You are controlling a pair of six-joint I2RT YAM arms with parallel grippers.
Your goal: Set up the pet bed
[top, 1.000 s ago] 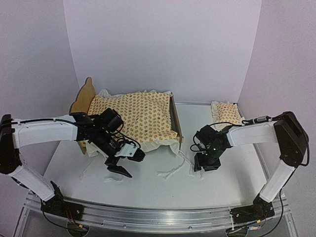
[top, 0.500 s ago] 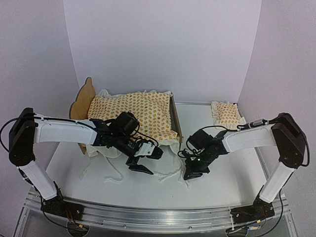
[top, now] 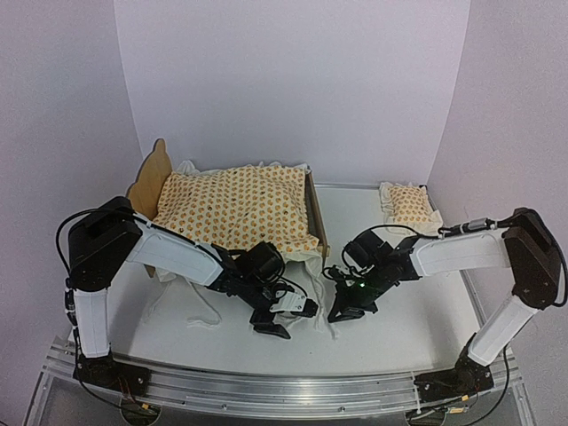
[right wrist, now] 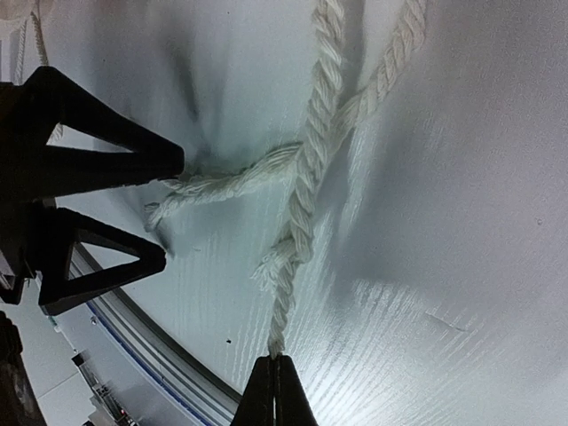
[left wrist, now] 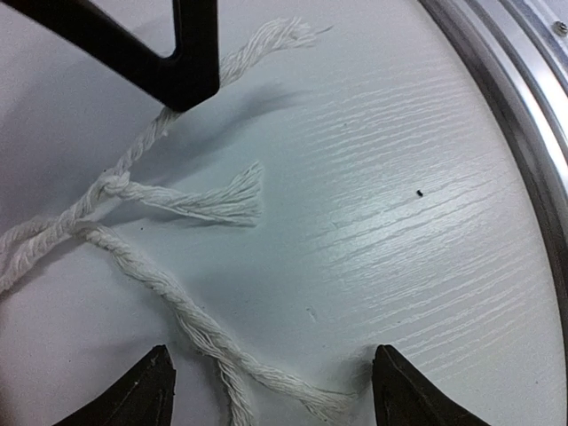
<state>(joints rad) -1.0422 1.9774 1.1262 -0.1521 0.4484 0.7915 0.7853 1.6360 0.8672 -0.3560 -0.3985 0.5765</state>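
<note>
- Top external view gives us the light plywood pet bed frame [top: 146, 182], scalloped headboard and all, standing well beyond our left gripper [top: 288, 321] and off to its left.
- An orange-patterned mattress cushion with white ruffle [top: 238, 206] lies in that frame; a small matching pillow [top: 408, 204] sits well beyond our right gripper [top: 340, 313].
- Both grippers hang low over the white table [top: 417, 302], near each other, just this side of the frame.
- Left wrist view: our 2 left fingers [left wrist: 146, 399] stand spread, loose white cord strands [left wrist: 191, 324] lying between them.
- Right wrist view: our right fingers [right wrist: 273, 395] are pressed together, pinching a white twisted cotton cord [right wrist: 306, 177] at their tips.
</note>
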